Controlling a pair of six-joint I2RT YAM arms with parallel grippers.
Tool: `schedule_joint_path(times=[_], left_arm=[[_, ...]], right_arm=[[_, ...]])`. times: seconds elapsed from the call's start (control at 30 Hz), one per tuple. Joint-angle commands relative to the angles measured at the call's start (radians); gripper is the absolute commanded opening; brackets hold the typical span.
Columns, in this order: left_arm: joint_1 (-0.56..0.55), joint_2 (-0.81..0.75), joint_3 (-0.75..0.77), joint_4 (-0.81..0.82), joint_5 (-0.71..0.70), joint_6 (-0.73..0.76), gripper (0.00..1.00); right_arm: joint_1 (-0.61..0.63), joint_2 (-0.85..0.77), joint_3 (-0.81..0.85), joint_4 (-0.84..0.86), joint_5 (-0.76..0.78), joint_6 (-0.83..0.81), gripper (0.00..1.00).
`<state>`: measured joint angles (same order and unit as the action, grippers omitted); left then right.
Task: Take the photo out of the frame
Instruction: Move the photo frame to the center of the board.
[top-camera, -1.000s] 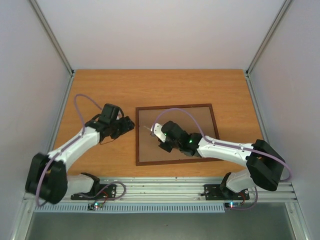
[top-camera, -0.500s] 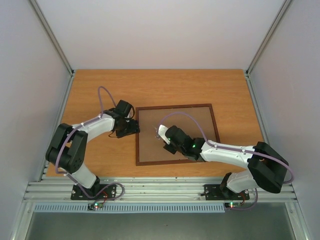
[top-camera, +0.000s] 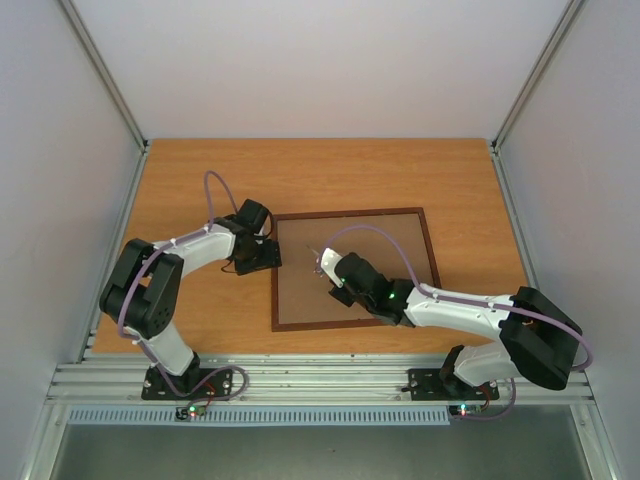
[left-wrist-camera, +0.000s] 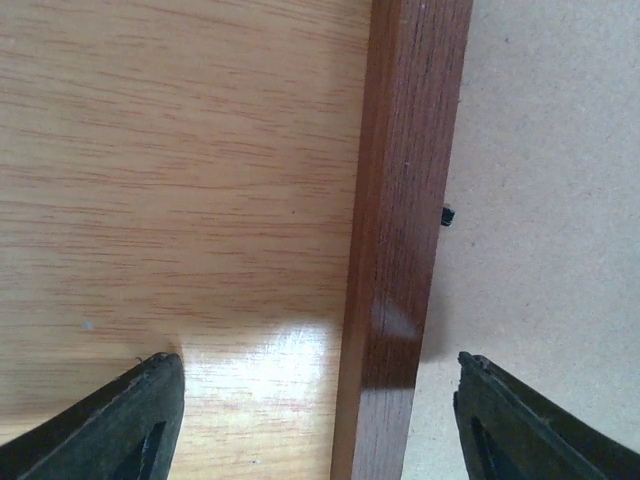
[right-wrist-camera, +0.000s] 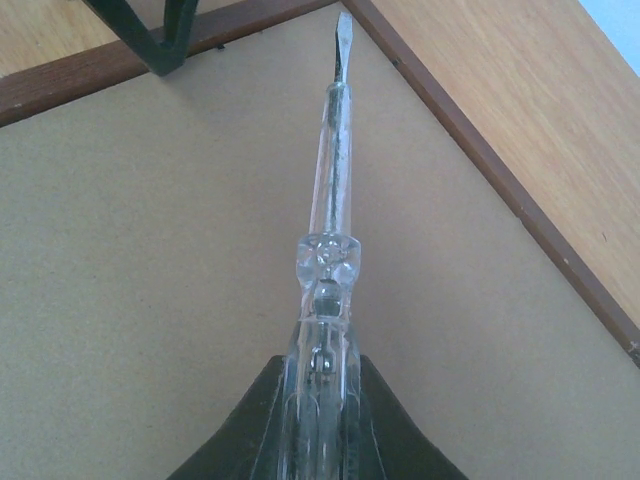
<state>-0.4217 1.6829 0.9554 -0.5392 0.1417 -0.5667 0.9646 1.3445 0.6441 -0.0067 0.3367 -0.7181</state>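
Observation:
The frame (top-camera: 430, 262) lies face down on the table, its plain brown back (top-camera: 385, 250) up; the photo is hidden beneath. My left gripper (top-camera: 272, 255) is open at the frame's left rim (left-wrist-camera: 400, 230). One finger (left-wrist-camera: 130, 420) is over the table and the other (left-wrist-camera: 520, 430) over the back board, so the gripper (left-wrist-camera: 318, 365) straddles the rim. My right gripper (top-camera: 340, 274) hovers over the back, shut on a clear-handled flat screwdriver (right-wrist-camera: 332, 180). Its blade points toward the frame's corner (right-wrist-camera: 350, 10).
A small black retaining tab (left-wrist-camera: 447, 215) sits at the inner edge of the rim. The wooden table (top-camera: 330, 170) is walled in by white panels left, right and behind. The left gripper's finger (right-wrist-camera: 160, 35) shows at the top of the right wrist view.
My left arm has come down at the frame's left rim. The right gripper with the screwdriver has shifted slightly right over the back.

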Motion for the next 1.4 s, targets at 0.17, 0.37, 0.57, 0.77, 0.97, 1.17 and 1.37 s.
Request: schedule_joint_path(times=[0.17, 0.37, 0.57, 0.77, 0.97, 1.17, 1.37], left_arm=[[-0.005, 0.039, 0.038, -0.034, -0.006, 0.033, 0.65], [-0.005, 0.021, 0.031, -0.035, -0.004, 0.035, 0.57], [-0.014, 0.029, 0.043, -0.044, 0.013, 0.044, 0.53], [-0.043, 0.036, 0.083, -0.082, -0.043, 0.053, 0.53], [-0.056, 0.070, 0.110, -0.082, -0.054, 0.060, 0.48], [-0.067, 0.083, 0.099, -0.075, -0.043, 0.066, 0.33], [-0.068, 0.037, 0.049, -0.065, -0.020, 0.076, 0.18]], right_arm=[[-0.004, -0.036, -0.015, 0.048, 0.028, 0.012, 0.01], [-0.004, -0.010, -0.003, 0.046, 0.009, 0.018, 0.01], [-0.004, -0.025, -0.009, 0.045, 0.021, 0.013, 0.01], [-0.004, -0.022, -0.005, 0.041, 0.016, 0.014, 0.01], [-0.004, -0.041, -0.004, 0.034, 0.005, 0.015, 0.01], [-0.003, -0.060, -0.006, 0.028, -0.007, 0.016, 0.01], [-0.002, -0.053, -0.001, 0.019, -0.022, 0.013, 0.01]])
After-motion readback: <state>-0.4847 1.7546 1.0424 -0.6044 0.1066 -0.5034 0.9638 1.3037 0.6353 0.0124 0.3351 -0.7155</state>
